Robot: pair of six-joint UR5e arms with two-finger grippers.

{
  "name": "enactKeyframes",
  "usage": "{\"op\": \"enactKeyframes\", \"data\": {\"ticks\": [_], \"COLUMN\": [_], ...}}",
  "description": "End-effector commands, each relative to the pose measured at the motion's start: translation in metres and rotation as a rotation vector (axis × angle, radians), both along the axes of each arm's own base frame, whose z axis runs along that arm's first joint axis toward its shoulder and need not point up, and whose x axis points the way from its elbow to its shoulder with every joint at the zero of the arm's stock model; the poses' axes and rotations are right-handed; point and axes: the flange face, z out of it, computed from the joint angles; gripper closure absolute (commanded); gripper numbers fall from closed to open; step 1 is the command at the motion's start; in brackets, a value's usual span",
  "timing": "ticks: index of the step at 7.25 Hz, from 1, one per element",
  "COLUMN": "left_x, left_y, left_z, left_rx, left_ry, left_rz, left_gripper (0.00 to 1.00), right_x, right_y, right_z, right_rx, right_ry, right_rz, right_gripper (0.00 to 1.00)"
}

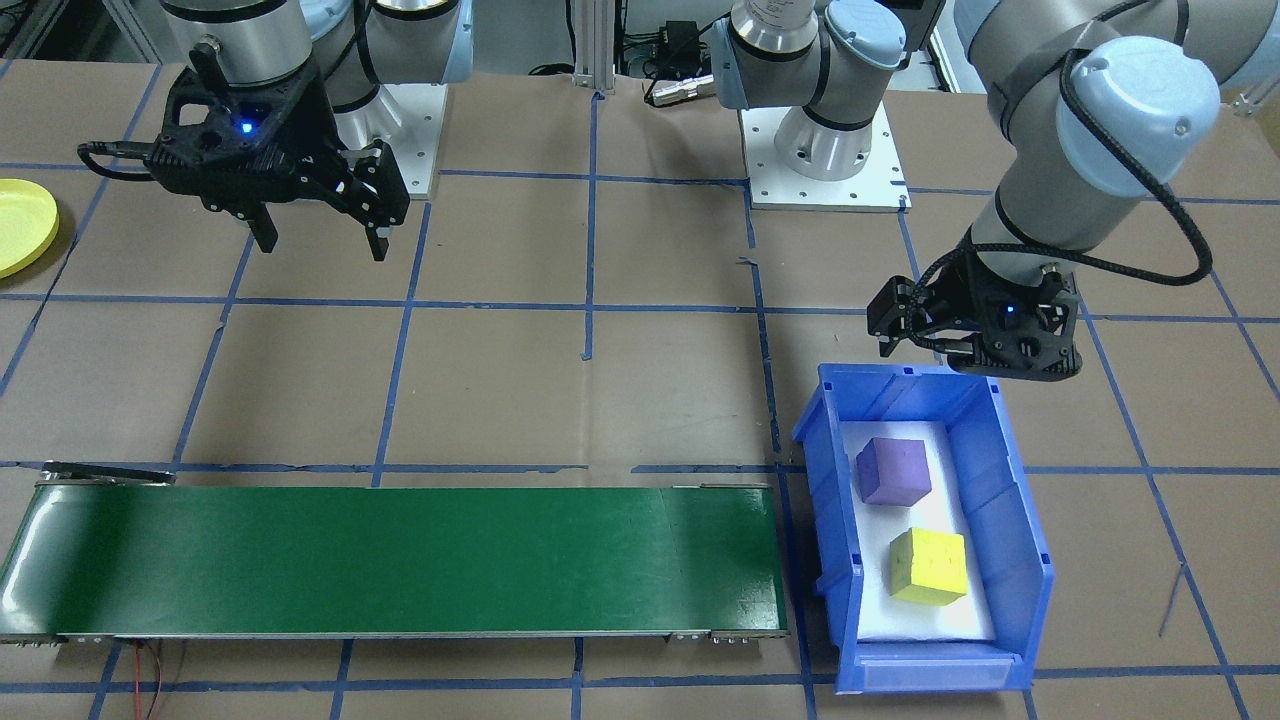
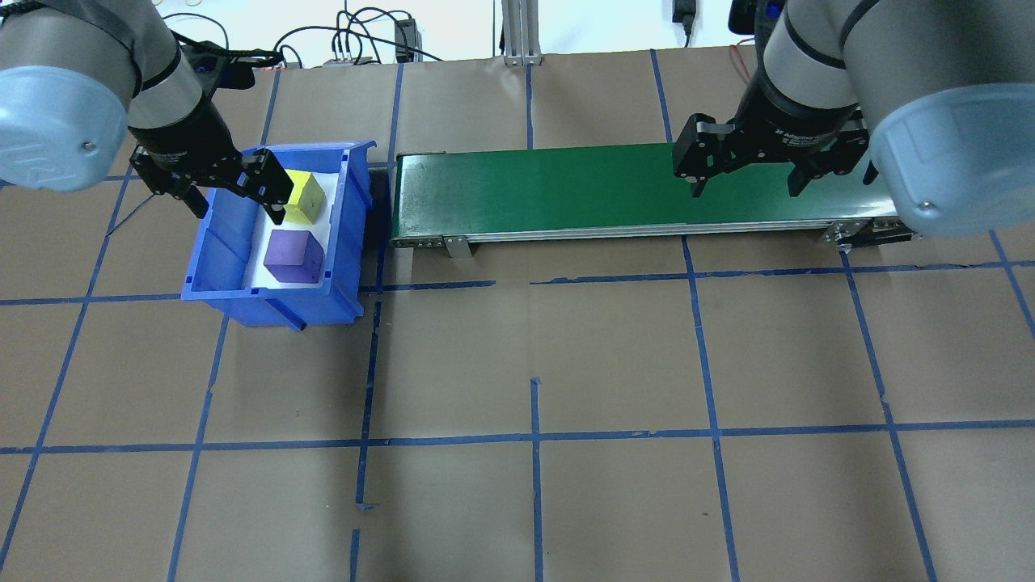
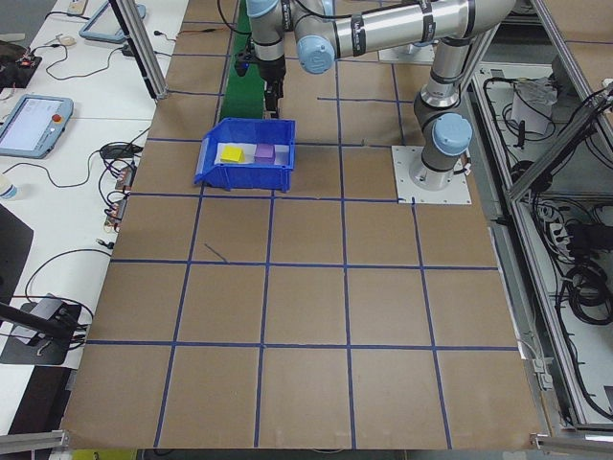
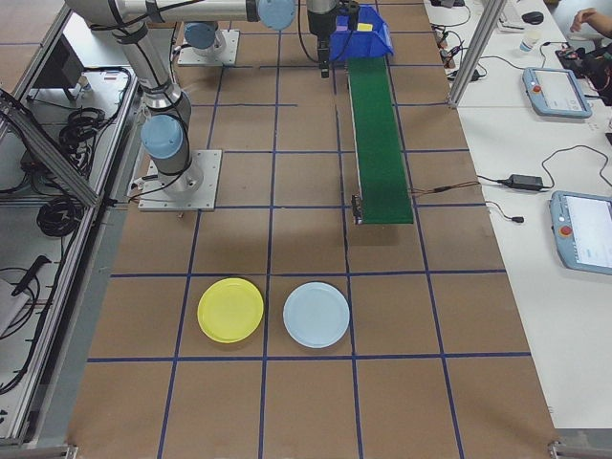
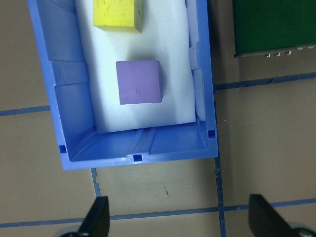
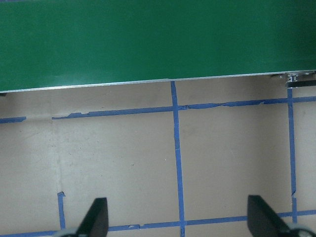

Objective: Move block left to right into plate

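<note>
Two blocks lie on white foam inside a blue bin (image 1: 1005,520): a purple block (image 1: 893,470) and a yellow block (image 1: 928,566). My left gripper (image 2: 236,206) hangs open over the bin's robot-side edge, holding nothing. In the left wrist view the purple block (image 5: 139,81) is mid-bin and the yellow block (image 5: 117,14) is at the top edge, both apart from the fingers (image 5: 96,217). The yellow plate (image 1: 20,225) lies in the near half of the table, whole in the right side view (image 4: 230,309). My right gripper (image 1: 322,240) is open and empty, above the table near the belt.
A long green conveyor belt (image 2: 566,186) runs between the bin and the plate's side. A pale blue plate (image 4: 316,315) lies beside the yellow one. Both arm bases (image 1: 825,165) are bolted on the robot's side. Blue tape lines grid the brown table.
</note>
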Motion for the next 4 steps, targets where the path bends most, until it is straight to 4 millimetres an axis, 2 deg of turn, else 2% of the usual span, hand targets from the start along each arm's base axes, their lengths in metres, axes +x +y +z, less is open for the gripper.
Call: {"op": "enactKeyframes", "data": {"ticks": [1,4], "left_x": [0.012,0.024], "left_y": [-0.012,-0.036], "left_z": [-0.033,-0.079], "left_rx": [0.037,0.063], "left_ry": [0.004,-0.014], "left_rz": [-0.006,0.004], "left_gripper": [0.00,0.02], "right_x": [0.000,0.000], "right_y": [0.000,0.000], "right_z": [0.000,0.000], "right_rx": [0.000,-0.001], "right_ry": [0.000,0.003], "right_rz": [0.000,0.000], "right_gripper": [0.00,0.00]}}
